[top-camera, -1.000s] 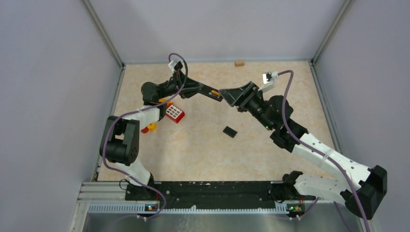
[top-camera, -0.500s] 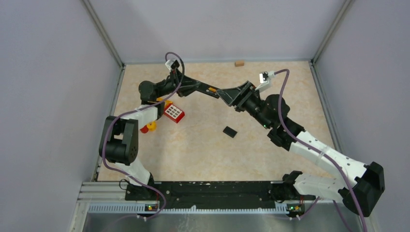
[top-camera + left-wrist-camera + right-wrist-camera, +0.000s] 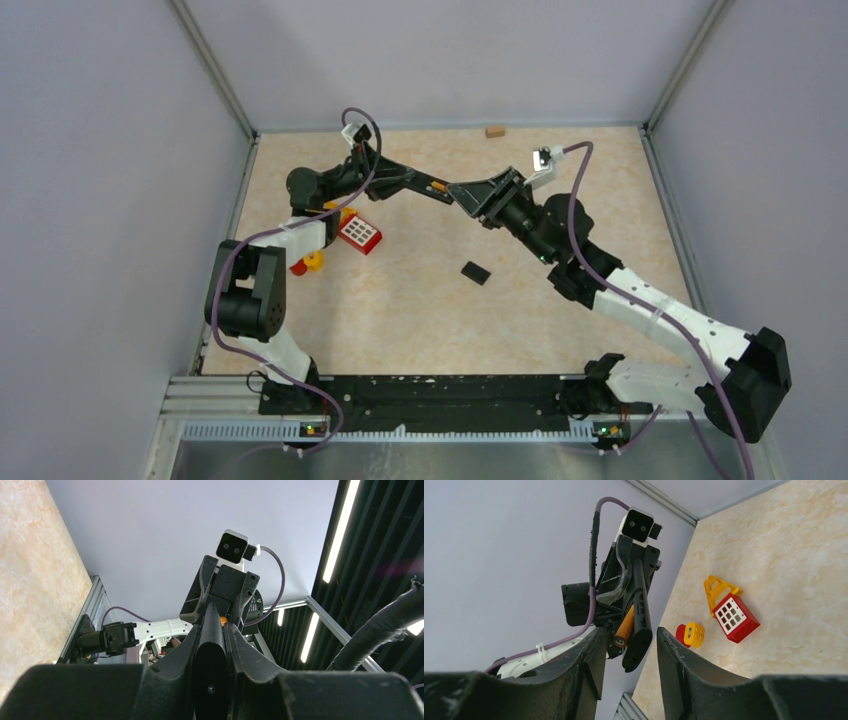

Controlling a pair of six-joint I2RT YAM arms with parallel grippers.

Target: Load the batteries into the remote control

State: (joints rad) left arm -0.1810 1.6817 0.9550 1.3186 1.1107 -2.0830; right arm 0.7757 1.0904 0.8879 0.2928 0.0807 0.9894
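Over the bench [image 3: 420,300], toward the far wall, both arms meet in mid-air. L pincer [image 3: 392,181] is clamped on the remote [image 3: 425,187], a black slab sticking out to the right. L wrist cam sees it edge-on only, so its face can't be read. An orange battery [image 3: 625,627] lies along the remote near its free end; other batteries can't be made out. R pincer [image 3: 465,196] stands spread, fingers either side of the remote's tip w/ gaps showing. Small black piece [image 3: 476,272] lies alone on the bench, well apart. Red-and-yellow toy [image 3: 360,233] and round yellow/red block [image 3: 308,263] sit by the L arm, the toy partly hidden by it. Tiny brown block [image 3: 494,131] sits at the far edge.
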